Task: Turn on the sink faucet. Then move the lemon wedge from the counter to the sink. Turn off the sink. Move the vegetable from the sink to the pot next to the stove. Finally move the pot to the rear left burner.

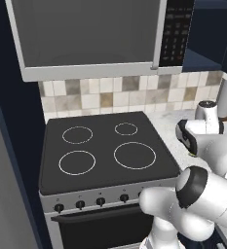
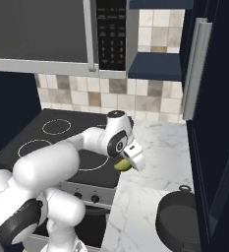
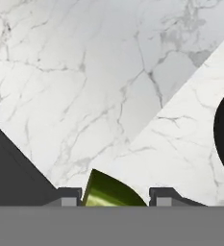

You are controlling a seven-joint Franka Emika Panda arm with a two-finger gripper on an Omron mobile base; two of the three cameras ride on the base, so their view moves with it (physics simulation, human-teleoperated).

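Gripper (image 3: pixel 113 197) is closed on the lemon wedge (image 3: pixel 111 192), which sits between the two fingertips above the counter (image 3: pixel 84 86). In the right base view the wedge (image 2: pixel 122 166) hangs under the hand, just past the stove (image 2: pixel 47 140) edge. The pot (image 2: pixel 181 221) stands further along the counter, well apart. Judgement: step in hand is carrying the wedge to the pot. Advice: hold the grip firm, travel level, centre over the pot's opening, then lower before letting go, clear of the rim.

pot (image 2: pixel 177 224) cut by frame edge
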